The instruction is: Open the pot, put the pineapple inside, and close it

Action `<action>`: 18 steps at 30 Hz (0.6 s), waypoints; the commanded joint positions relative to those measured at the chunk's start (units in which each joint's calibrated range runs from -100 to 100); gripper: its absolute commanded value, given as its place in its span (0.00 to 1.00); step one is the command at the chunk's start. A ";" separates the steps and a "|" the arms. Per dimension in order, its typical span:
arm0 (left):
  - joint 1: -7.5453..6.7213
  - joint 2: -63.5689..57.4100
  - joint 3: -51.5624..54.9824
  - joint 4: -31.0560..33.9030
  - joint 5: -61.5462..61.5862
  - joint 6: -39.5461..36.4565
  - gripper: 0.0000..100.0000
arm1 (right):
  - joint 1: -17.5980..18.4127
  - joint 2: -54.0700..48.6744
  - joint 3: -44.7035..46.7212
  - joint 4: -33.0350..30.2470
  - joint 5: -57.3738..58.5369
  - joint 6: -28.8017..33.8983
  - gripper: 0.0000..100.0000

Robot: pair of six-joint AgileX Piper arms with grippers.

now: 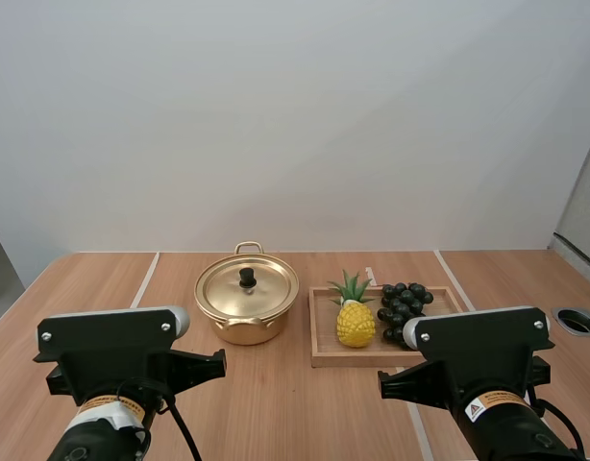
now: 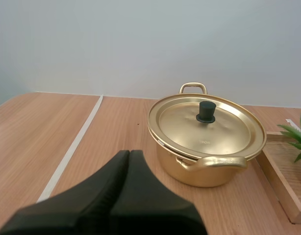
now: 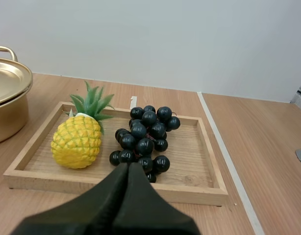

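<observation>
One pineapple [image 3: 76, 142] (on tray [image 3: 189, 192]) lies beyond closed right gripper [image 3: 128, 165].

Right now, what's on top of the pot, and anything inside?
A gold lid with a black knob sits closed on the pot. It covers the interior, so the contents cannot be seen. The pineapple is out on the wooden tray, beside the grapes.

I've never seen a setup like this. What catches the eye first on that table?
A shiny gold pot, its lid on, stands in the middle. Beside it a wooden tray holds a yellow pineapple and dark grapes. The left gripper and the right gripper are shut, short of both.
</observation>
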 commanded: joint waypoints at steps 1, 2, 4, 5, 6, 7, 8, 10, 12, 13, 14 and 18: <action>0.10 -0.25 0.00 -0.85 -0.40 -0.42 0.00 | 0.11 -0.29 0.00 -0.30 -0.72 -0.21 0.00; 0.10 -0.25 0.00 -0.85 -0.40 -0.42 0.00 | 0.11 -0.29 0.00 -0.30 -0.72 -0.21 0.00; 0.10 -0.25 0.00 -0.85 -0.40 -0.42 0.00 | 0.11 -0.29 0.00 -0.30 -0.72 -0.21 0.00; 0.10 -0.25 0.00 -0.85 -0.40 -0.42 0.00 | 0.11 -0.29 0.00 -0.30 -0.72 -0.21 0.00; 0.10 -0.25 0.00 -0.85 -0.40 -0.42 0.00 | 0.11 -0.29 0.00 -0.30 -0.72 -0.21 0.00; 0.10 -0.25 0.00 -0.85 -0.40 -0.42 0.00 | 0.11 -0.29 0.00 -0.30 -0.72 -0.21 0.00; 0.10 -0.25 0.00 -0.85 -0.40 -0.42 0.00 | 0.11 -0.29 0.00 -0.30 -0.72 -0.21 0.00; 0.10 -0.25 0.00 -0.85 -0.40 -0.42 0.00 | 0.11 -0.29 0.00 -0.30 -0.72 -0.21 0.00; 0.10 -0.25 0.00 -0.85 -0.40 -0.42 0.00 | 0.11 -0.29 0.00 -0.30 -0.72 -0.21 0.00; 0.10 -0.25 0.00 -0.85 -0.40 -0.42 0.00 | 0.11 -0.29 0.00 -0.30 -0.72 -0.21 0.00; 0.10 -0.25 0.00 -0.85 -0.40 -0.42 0.00 | 0.11 -0.29 0.00 -0.30 -0.72 -0.21 0.00; 0.10 -0.25 0.00 -0.85 -0.40 -0.42 0.00 | 0.11 -0.29 0.00 -0.92 -0.89 -0.21 0.00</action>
